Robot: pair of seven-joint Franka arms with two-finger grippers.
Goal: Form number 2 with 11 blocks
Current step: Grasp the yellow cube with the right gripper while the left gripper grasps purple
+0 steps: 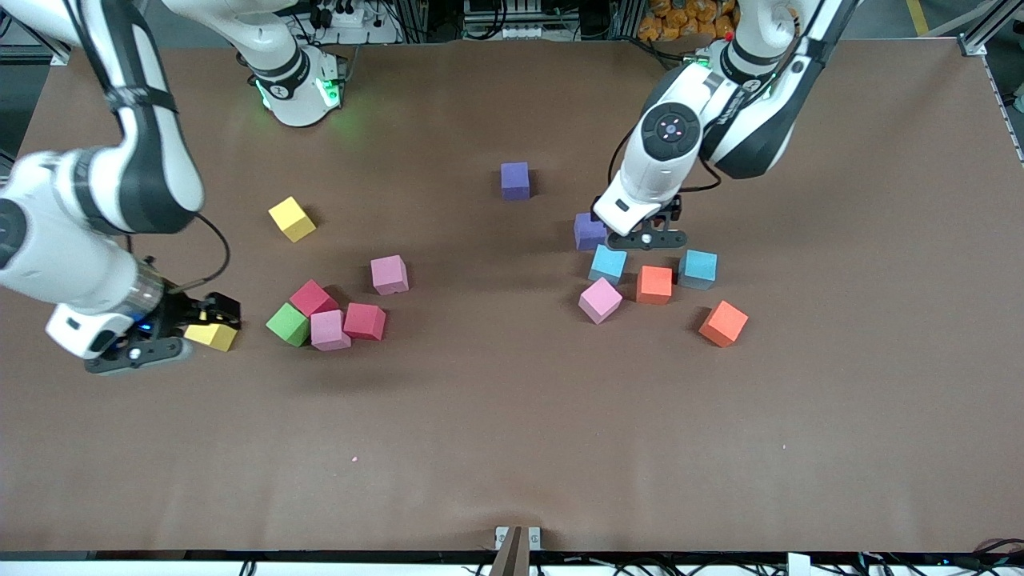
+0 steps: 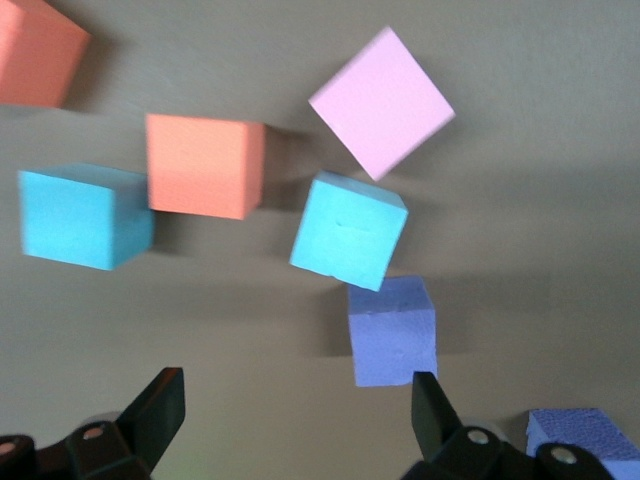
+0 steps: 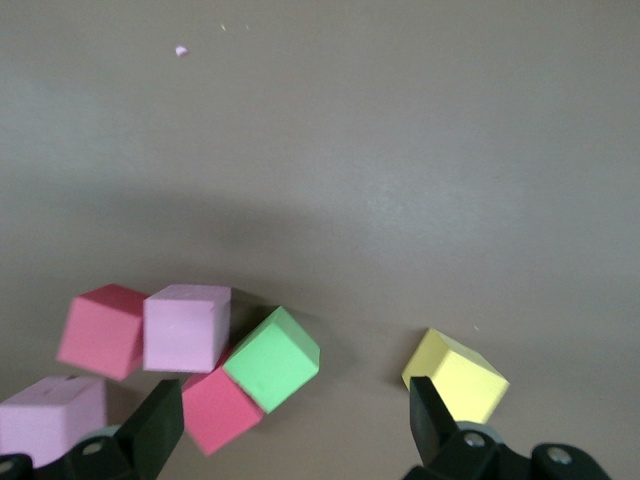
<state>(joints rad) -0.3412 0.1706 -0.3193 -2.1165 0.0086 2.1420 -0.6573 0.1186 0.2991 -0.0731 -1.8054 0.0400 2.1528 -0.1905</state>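
While both grippers stand released, the blocks lie scattered in two loose groups on the counter [image 1: 512, 448].
Left gripper [image 1: 646, 238]: jaws apart, high over a purple block [image 1: 590, 231], gripping nothing; just nearer the front camera lie two light blue blocks [image 1: 608, 264] [image 1: 698, 269], an orange-red block [image 1: 654, 284] between them, a pink block [image 1: 600, 300] and another orange-red block [image 1: 723, 323]. A second purple block [image 1: 515, 180] sits apart, farther from the camera. Right gripper [image 1: 172, 340]: jaws apart, beside a yellow block [image 1: 212, 336] at the right arm's end, not clamping it. Nearby cluster: green cube [image 1: 287, 324], two red blocks [image 1: 312, 298] [image 1: 365, 321], pink block [image 1: 330, 330]; another pink block [image 1: 390, 274] and a second yellow block [image 1: 292, 218] lie farther from the camera.
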